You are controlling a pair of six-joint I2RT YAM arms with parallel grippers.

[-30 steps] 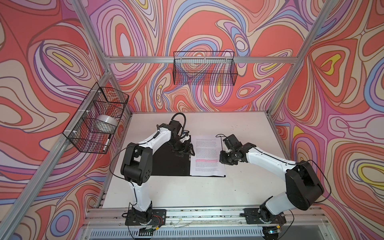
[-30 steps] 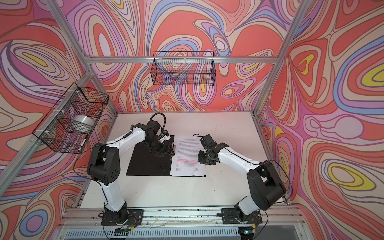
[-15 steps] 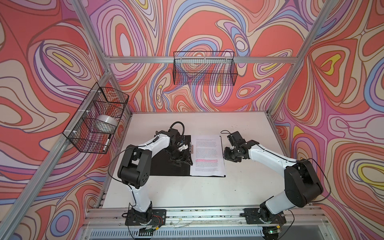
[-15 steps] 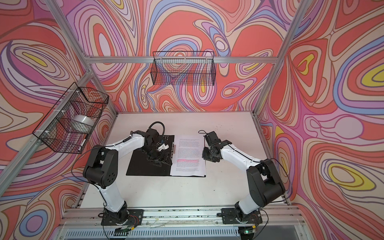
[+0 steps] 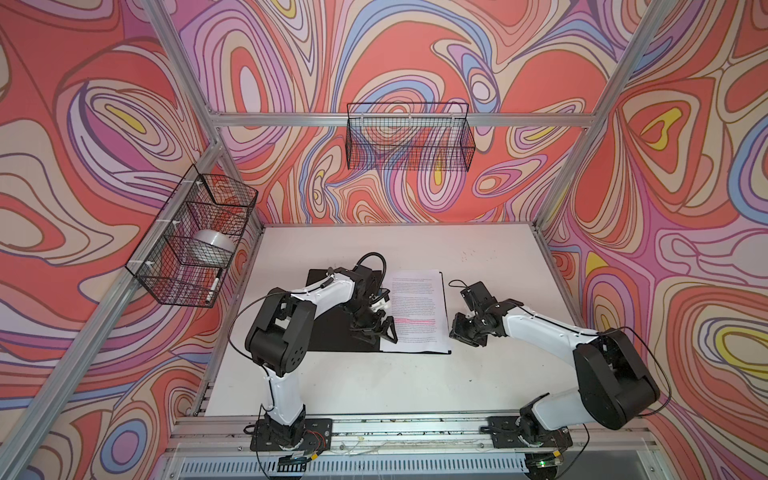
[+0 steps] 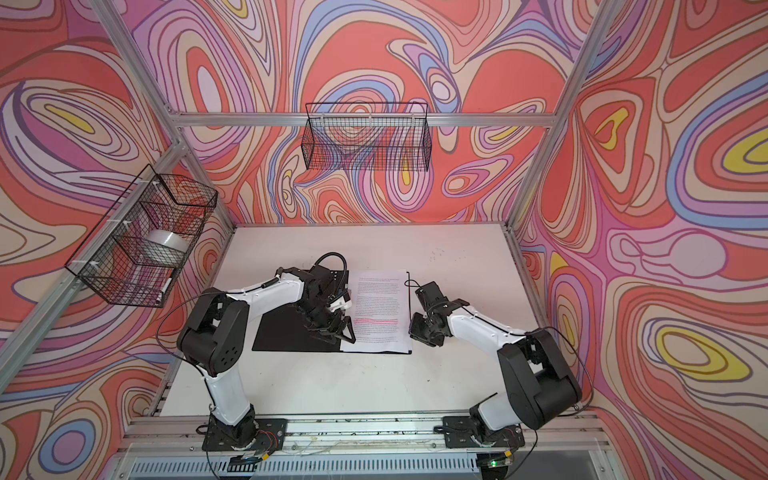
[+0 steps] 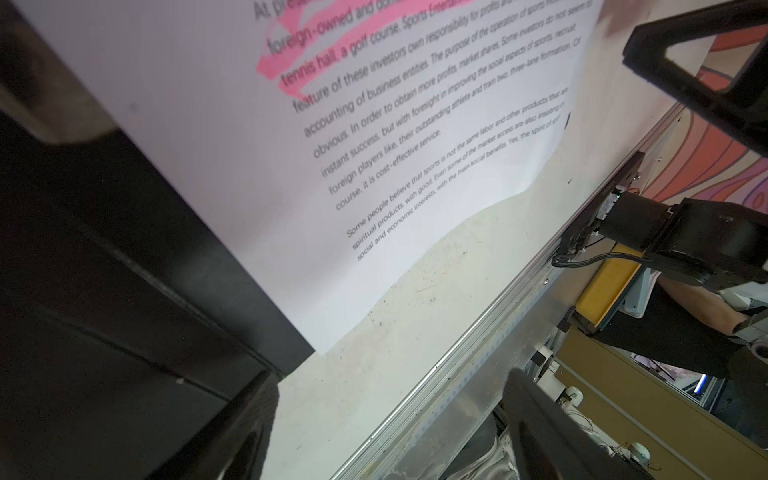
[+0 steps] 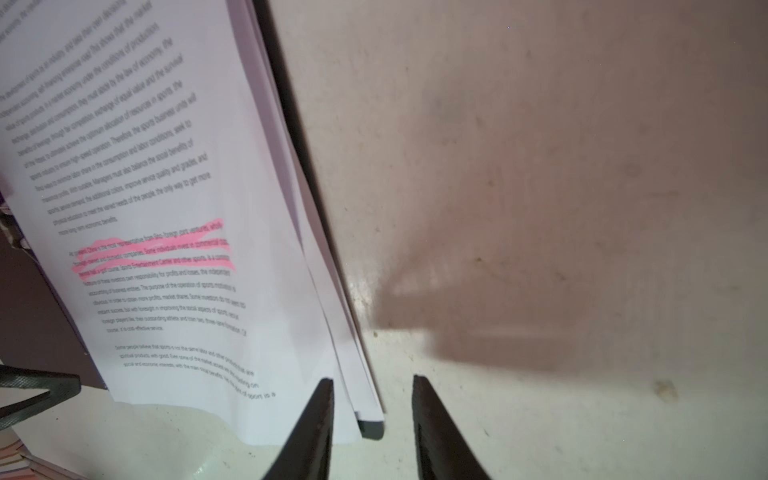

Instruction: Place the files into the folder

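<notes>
1. The folder [image 5: 328,328] is lying open on the table [image 5: 374,386] with its black inside facing up, so the opening step is looking done.
2. The files [image 5: 415,307] are lying flat on its right half, print up, with the pink band crossing mid-page. A thin black strip of folder is showing along their right edge in both top views. To my eye the laying-in is finished, or very nearly.
3. In the right wrist view the sheets are fanning slightly at that edge rather than sitting square, so some tidying may be waiting.
4. The left gripper [image 5: 376,332] is hanging low over the spine, at the files' left edge, its fingers spread wide and carrying nothing.
5. The right gripper [image 5: 465,334] is sitting low at the files' right edge with its jaws apart. The stack's edge is running between them, with a gap on the outer side, so it is pinching nothing.
6. What is remaining, I would judge: the left half is lying bare, so the cover is waiting to be folded over. Whether anything at the spine is gripping the sheets I cannot tell, as the left arm is covering it.
</notes>
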